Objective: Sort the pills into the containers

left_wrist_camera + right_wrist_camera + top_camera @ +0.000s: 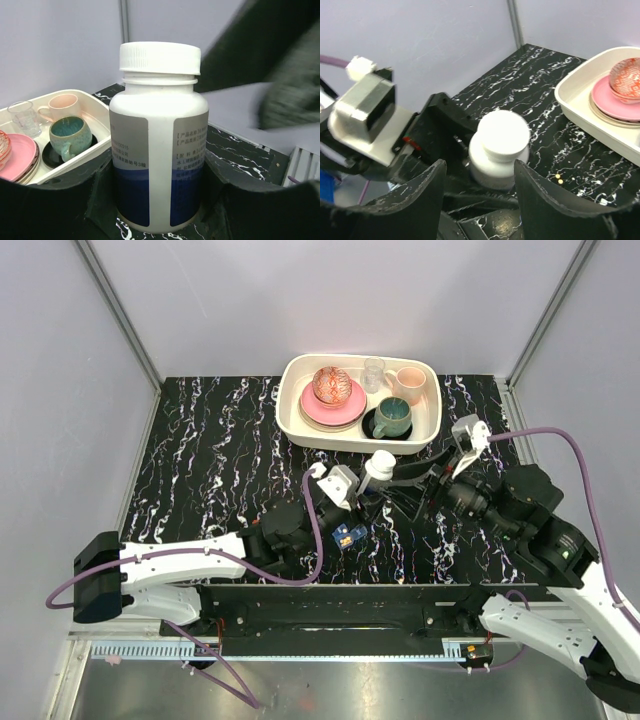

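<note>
A white pill bottle (159,150) with a white screw cap and a grey-and-blue label is held in the air above the black marbled table. My left gripper (159,205) is shut on its lower body, one finger on each side. In the top view the bottle (379,467) is at the table's middle, with my left gripper (376,483) around its side. My right gripper (480,167) hangs open just short of the bottle cap (504,134), touching nothing. Two small yellow pills (560,179) lie on the table right of the bottle. A blue pill box (350,534) sits beside the left wrist.
A cream tray (300,430) at the back holds pink plates (333,405) with a patterned bowl, a clear glass (373,373), a pink cup (409,383) and a teal mug (392,417). Grey walls enclose the table on three sides.
</note>
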You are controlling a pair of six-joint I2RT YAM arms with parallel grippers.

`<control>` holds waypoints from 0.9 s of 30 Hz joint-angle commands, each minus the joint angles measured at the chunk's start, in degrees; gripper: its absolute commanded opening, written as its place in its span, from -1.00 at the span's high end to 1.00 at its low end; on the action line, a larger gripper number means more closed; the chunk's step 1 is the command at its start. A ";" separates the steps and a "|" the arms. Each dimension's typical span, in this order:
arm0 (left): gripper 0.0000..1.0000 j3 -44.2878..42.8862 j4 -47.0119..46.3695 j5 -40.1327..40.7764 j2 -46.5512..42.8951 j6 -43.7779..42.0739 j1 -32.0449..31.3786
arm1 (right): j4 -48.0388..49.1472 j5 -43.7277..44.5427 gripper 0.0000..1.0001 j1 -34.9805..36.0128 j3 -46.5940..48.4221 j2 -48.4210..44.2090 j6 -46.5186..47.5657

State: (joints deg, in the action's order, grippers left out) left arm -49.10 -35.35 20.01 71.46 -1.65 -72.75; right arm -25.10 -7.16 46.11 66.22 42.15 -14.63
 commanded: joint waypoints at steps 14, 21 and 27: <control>1.00 2.60 -6.22 -3.11 -5.97 0.86 1.12 | -6.80 -1.20 -0.32 1.09 5.67 -3.92 1.63; 1.00 6.56 -5.51 -15.60 -11.34 5.07 1.12 | -6.45 2.15 -0.39 1.09 8.23 -3.30 1.10; 1.00 8.32 -7.10 -27.29 -13.28 8.85 1.12 | -2.59 -5.66 -0.50 1.09 7.09 -4.79 3.03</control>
State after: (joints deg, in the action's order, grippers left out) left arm -41.34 -37.69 3.73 59.59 3.38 -71.64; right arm -32.10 -8.05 46.83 72.44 38.28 -13.13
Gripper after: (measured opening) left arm 0.562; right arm 0.736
